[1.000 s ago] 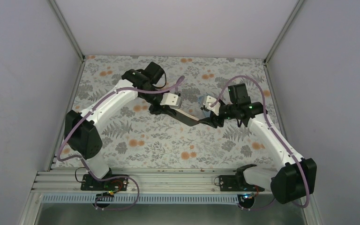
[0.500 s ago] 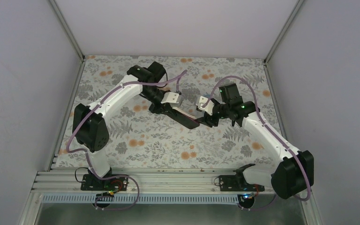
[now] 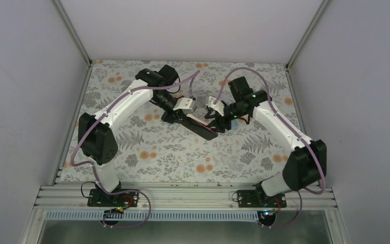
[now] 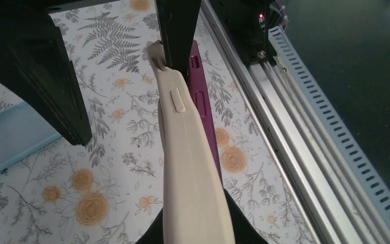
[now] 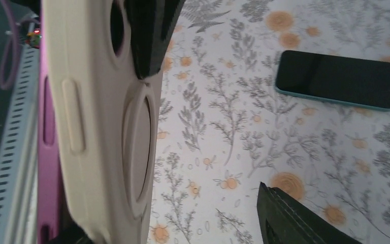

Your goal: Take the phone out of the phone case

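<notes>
The phone is purple and sits in a beige case; both are held off the table on edge. My left gripper is shut on one end of the cased phone, and it also shows in the top view. In the top view the phone's dark screen points down-left. My right gripper is open at the phone's other end. In the right wrist view the case lies by the left jaw of my right gripper, and the right fingertip stands well apart.
A second phone with a black screen and teal edge lies flat on the floral mat. A light blue empty case lies on the mat beside it. The metal rail runs along the near edge.
My right arm has swung left and away from me, bringing its open gripper up to the phone's free end. My left arm shifted slightly, still holding the cased phone.
</notes>
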{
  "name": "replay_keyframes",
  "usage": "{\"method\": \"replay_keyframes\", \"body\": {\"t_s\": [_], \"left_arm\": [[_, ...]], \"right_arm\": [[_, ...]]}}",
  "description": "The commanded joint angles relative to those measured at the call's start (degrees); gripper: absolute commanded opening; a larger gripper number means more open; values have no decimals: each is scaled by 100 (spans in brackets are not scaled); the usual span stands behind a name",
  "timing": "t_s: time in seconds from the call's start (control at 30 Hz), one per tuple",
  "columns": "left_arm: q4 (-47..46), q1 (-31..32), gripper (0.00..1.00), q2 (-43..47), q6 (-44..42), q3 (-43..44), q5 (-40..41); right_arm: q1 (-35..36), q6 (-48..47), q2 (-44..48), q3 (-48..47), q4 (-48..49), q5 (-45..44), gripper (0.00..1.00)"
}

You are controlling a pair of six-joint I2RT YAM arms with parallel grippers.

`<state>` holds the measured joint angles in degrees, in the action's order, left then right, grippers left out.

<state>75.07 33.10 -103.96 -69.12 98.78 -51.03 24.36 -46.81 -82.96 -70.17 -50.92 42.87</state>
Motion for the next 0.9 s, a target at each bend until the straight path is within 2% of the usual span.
{"method": "replay_keyframes", "body": {"t_s": [0.0,0.1,0.23,0.3,0.33,0.43,0.47,0.63,0.67,0.7,0.87], "left_arm": [[-704,477,2,-17,241,126,-2087],[-1173,471,2,-35,634,85,-1935],[-1837,450,2,92,1156,-55,-1474],[-2108,347,3,201,1290,-144,-1232],[-2220,300,6,246,1376,-175,-1092],[-2880,21,40,497,1748,-456,-633],[-3234,-60,48,668,1906,-653,-400],[-5072,-226,76,1802,2674,-1793,963],[-5340,-218,94,1982,2765,-2024,1117],[-5623,-205,99,2145,2847,-2229,1281],[-6626,34,100,2255,3314,-2715,2268]], "right_arm": [[580,-318,-522,-833,231,1348,60],[714,66,-617,-748,575,1431,41],[648,126,-824,-741,453,1538,14],[513,182,-781,-667,483,1537,5],[397,284,-725,-631,568,1524,4],[-35,377,-600,-659,466,1489,4],[-177,418,-573,-646,432,1424,4],[-808,992,-234,-308,884,797,4],[-932,1255,-203,-191,1170,583,4],[-1036,1437,-199,-133,1337,440,4],[-1384,3176,-372,-99,2856,-179,4]]}}
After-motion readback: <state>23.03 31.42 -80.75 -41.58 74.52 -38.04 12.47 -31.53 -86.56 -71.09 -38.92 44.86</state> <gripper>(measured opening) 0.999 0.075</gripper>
